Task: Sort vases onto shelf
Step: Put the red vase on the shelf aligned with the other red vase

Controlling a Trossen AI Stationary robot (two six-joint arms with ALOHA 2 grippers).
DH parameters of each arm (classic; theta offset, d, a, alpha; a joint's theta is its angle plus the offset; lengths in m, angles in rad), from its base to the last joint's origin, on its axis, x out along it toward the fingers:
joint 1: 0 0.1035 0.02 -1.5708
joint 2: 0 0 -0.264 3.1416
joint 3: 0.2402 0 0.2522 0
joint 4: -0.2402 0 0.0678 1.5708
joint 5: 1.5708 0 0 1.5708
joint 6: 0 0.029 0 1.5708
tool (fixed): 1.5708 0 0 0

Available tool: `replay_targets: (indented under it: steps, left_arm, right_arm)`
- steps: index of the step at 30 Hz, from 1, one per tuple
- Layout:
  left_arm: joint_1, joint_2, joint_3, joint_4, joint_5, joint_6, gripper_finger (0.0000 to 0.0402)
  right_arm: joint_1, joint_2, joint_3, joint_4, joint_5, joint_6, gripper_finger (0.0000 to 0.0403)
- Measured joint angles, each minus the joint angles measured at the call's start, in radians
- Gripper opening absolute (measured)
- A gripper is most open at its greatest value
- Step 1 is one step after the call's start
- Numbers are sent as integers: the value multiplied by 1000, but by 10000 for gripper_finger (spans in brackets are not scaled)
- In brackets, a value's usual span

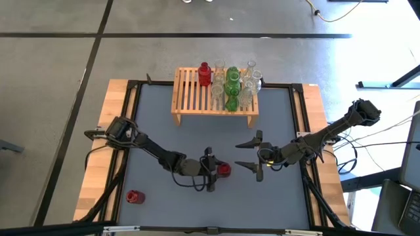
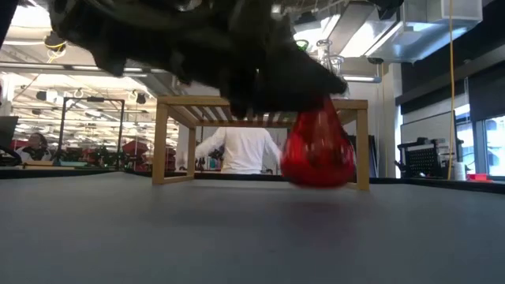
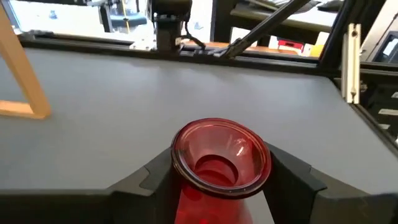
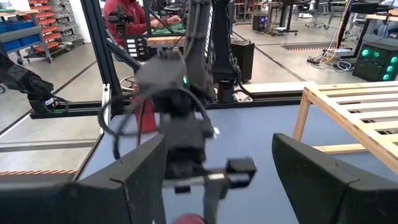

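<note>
My left gripper [image 1: 211, 170] is shut on a red glass vase [image 1: 224, 170] near the middle of the table's near half. In the low view this vase [image 2: 317, 150] is pear-shaped, and the gripper hides its top. My right gripper [image 1: 256, 157] hovers open just to the right of it, holding nothing. The shelf [image 1: 190, 98], a light-wood slatted rack, stands at the far edge. A red vase [image 1: 205, 74], green vases [image 1: 232, 88] and clear ones [image 1: 249, 82] stand on the right part of its top. Another red vase [image 1: 134, 196] lies on the mat at the near left. My left gripper pinches the red vase just below its flared rim [image 3: 183, 190], one finger [image 3: 155, 180] on each side. The fingers come nearly level from the table's left. The vase stands about upright, mouth up, and its bottom [image 2: 319, 183] hangs a little clear of the mat.
A black frame rail [image 1: 134, 118] runs around the grey mat. Free mat lies between the grippers and the shelf [image 2: 260, 102]. Beyond the table a person in white [image 2: 241, 150] stands behind the shelf. The left arm [image 4: 183, 137] shows close in front of my right gripper.
</note>
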Motion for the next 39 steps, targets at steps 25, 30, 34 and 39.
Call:
replay_targets:
  steps: [25, 30, 34, 39]
  left_arm:
    - [-108, -602, 0, -666, -208, 42, 185]
    - [-87, -719, 0, -760, -235, 48, 185]
    - [-38, -801, 0, -814, -248, 71, 185]
    - [59, -852, 0, -836, -247, 123, 185]
  right_arm:
    - [0, 0, 0, 3, 0, 6, 279]
    - [0, 0, 0, 5, 0, 11, 279]
    - [0, 0, 0, 6, 0, 13, 279]
    - [0, 0, 0, 9, 0, 13, 279]
